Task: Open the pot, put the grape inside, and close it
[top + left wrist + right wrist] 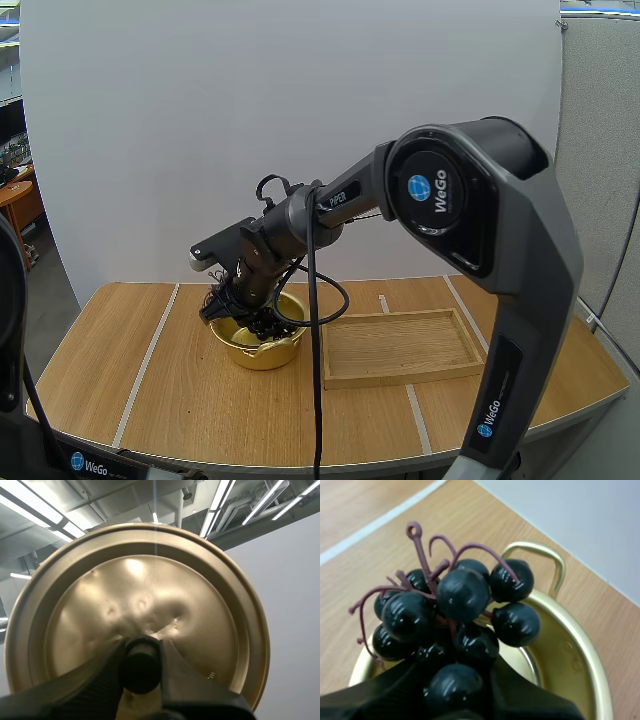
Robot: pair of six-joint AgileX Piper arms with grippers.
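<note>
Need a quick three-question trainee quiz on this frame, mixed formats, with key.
1. True or false: the lid sits on the pot.
2. What does the right gripper hold over the pot? A) wet wipes B) grapes C) nothing
3. Fill in: the left gripper pinches the lid by its ____.

Key: 1 false, the lid is held away from the pot; 2 B; 3 knob.

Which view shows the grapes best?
Right wrist view: the grapes are close, each berry and stem distinct, pinched by the right gripper over the pot. The high view gives a dark cluster at the pot. The left wrist view faces the lid.
</note>
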